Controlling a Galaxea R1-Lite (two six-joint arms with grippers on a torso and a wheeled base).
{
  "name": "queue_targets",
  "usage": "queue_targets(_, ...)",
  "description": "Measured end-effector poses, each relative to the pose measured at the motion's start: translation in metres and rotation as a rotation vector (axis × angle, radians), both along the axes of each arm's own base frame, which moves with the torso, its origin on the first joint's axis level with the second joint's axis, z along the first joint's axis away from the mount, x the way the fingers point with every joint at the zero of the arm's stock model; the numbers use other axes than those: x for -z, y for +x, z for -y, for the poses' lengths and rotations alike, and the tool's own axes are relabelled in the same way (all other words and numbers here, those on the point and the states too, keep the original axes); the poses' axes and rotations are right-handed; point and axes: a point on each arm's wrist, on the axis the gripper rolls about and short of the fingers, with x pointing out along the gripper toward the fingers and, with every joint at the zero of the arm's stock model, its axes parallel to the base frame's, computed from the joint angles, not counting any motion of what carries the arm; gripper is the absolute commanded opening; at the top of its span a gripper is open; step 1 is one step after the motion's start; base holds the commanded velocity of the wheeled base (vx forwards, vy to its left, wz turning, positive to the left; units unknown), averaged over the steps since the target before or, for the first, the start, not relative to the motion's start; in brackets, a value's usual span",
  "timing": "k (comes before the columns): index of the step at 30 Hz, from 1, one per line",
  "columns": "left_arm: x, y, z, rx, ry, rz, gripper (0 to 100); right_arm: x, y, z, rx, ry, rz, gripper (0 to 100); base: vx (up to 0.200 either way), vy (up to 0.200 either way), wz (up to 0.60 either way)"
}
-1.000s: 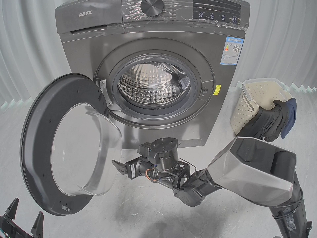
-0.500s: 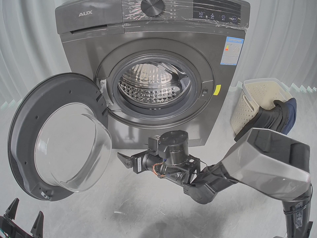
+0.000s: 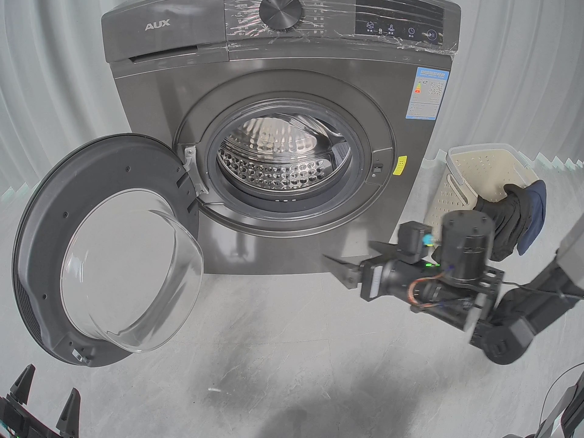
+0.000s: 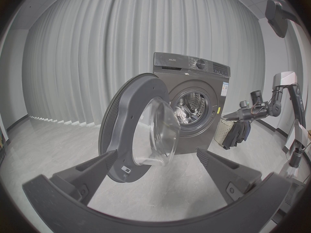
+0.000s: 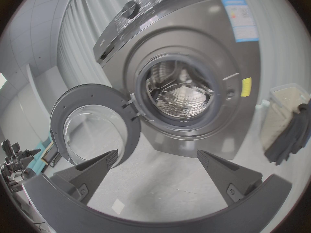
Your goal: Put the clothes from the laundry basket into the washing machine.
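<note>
A grey washing machine [image 3: 280,80] stands with its round door [image 3: 42,244] swung open to the left and its steel drum [image 3: 283,153] bare. To its right sits a cream laundry basket [image 3: 486,162] with dark clothes [image 3: 511,217] and a blue garment [image 3: 536,205] draped over its rim. My right gripper [image 3: 350,255] hovers open and empty at the machine's lower right corner, just left of the basket, fingers pointing left. In the right wrist view its open gripper [image 5: 156,152] frames the floor below the drum [image 5: 178,91], with the clothes [image 5: 291,133] off to the side. My left gripper [image 3: 45,396] stays open low at the near left.
Pale floor [image 3: 274,348] lies open in front of the machine. The open door [image 4: 136,127] juts out over the floor on the left. White pleated curtains [image 3: 36,80] hang behind the machine.
My right arm has swung right, from in front of the open door to beside the basket. The door opened a little wider early on. The left gripper has not moved.
</note>
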Motion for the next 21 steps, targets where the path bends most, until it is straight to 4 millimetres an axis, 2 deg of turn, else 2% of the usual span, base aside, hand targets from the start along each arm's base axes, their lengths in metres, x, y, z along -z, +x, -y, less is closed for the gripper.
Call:
queue_targets(7,0.000,0.000,0.000,0.000,0.000,0.000,100,-0.024,-0.048,0.084,0.130,-0.056,0.099,100,0.000,0.000,0.00)
queue_targets(12,0.000,0.000,0.000,0.000,-0.001,0.000,100,-0.033,-0.086,0.132,0.245,-0.075,0.172,100,0.000,0.000,0.00)
queue_targets(16,0.000,0.000,0.000,0.000,-0.002,0.000,100,-0.030,-0.117,0.160,0.334,-0.090,0.208,100,0.000,0.000,0.00)
queue_targets(21,0.000,0.000,0.000,0.000,-0.004,0.000,100,-0.019,-0.148,0.180,0.413,-0.118,0.180,100,0.000,0.000,0.00)
